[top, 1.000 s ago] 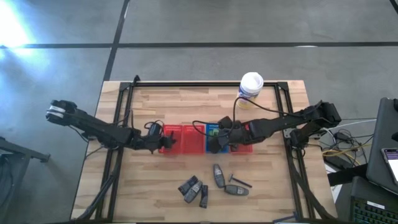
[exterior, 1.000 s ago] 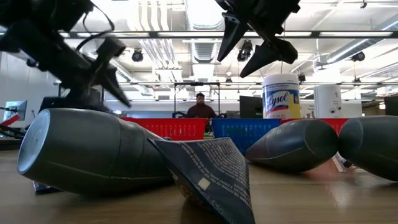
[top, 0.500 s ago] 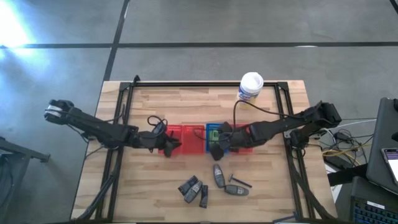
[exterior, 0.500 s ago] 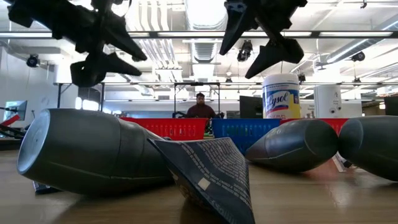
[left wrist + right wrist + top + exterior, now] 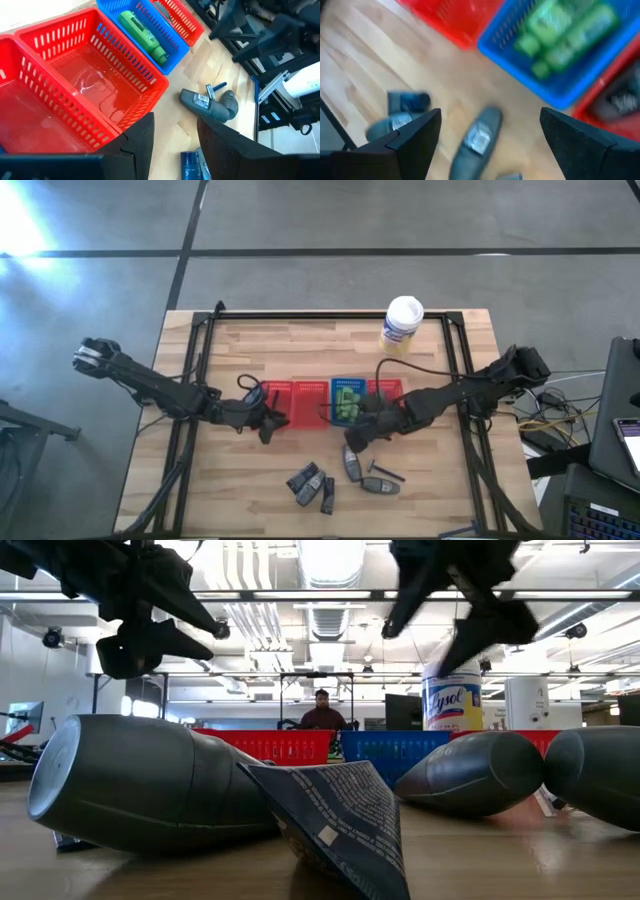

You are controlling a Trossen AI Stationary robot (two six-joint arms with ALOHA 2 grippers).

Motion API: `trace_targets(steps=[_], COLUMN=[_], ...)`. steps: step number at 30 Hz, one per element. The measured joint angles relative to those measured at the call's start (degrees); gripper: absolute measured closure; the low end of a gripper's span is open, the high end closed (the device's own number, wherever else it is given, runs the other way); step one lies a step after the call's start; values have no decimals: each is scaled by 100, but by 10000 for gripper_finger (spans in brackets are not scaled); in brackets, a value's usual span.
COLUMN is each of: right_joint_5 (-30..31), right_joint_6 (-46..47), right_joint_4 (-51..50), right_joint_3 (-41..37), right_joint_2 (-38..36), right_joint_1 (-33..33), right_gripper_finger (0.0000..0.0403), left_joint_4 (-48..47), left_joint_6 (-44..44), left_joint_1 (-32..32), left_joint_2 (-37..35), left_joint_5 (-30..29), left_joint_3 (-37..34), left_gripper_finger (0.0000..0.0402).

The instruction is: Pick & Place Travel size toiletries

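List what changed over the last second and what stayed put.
The right gripper moved off the blue basket toward the grey tubes at the table's near edge, jaws open and empty. The left gripper shifted slightly toward the near edge beside the red basket, holding nothing. Green bottles, tubes, baskets and white tub stayed.

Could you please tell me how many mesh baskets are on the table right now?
4, in a row across the middle of the table: two empty red baskets on the left, a blue basket holding green bottles in the centre, and another red basket on the right, partly hidden by the right arm.
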Motion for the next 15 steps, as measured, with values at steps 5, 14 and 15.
trace_targets(steps=[5, 14, 15], right_joint_5=[-663, -939, -939], right_joint_6=[337, 179, 211], right_joint_4=[-84, -214, -212], right_joint_3=[-144, -381, -434], right_joint_2=[2, 2, 2], right_joint_1=[235, 782, 812], right_gripper_finger=[87, 106, 108], left_joint_4=[2, 2, 2], left_joint_6=[112, 287, 299], left_joint_1=[0, 0, 0], left_joint_2=[0, 0, 0], left_joint_5=[-47, -47, -47], left_joint_3=[0, -4, -7], left_gripper_finger=[248, 248, 248])
